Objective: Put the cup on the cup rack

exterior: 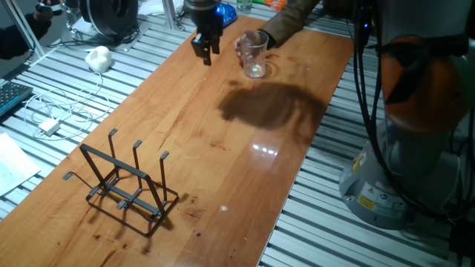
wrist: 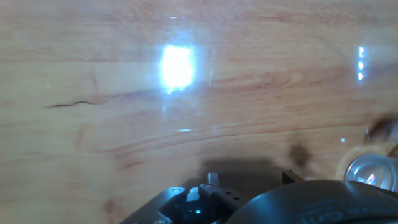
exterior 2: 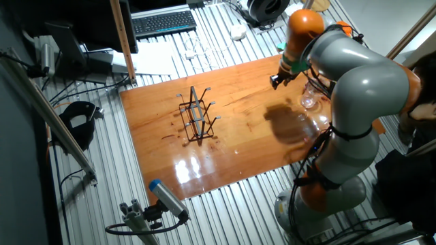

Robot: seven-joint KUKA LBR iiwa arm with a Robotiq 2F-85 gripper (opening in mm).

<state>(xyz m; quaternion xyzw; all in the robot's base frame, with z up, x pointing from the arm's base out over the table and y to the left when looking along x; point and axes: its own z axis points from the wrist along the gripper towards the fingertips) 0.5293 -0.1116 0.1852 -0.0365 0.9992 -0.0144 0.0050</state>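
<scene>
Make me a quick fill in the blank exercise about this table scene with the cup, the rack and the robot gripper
1. The wire rack has ____ upright prongs.
2. The cup is see-through and is being held by a person's ____, not by the gripper.
3. The gripper holds ____ at this moment.
4. The table top is made of ____.

Missing words: three; hand; nothing; wood

Table (exterior: 223,141): bare wood between cup and rack.
Cup (exterior: 253,53): just beside gripper (exterior: 205,53), a person's arm (exterior: 293,18) reaching to it.
Cup rack (exterior: 126,182): well apart, nothing around its prongs.
</scene>
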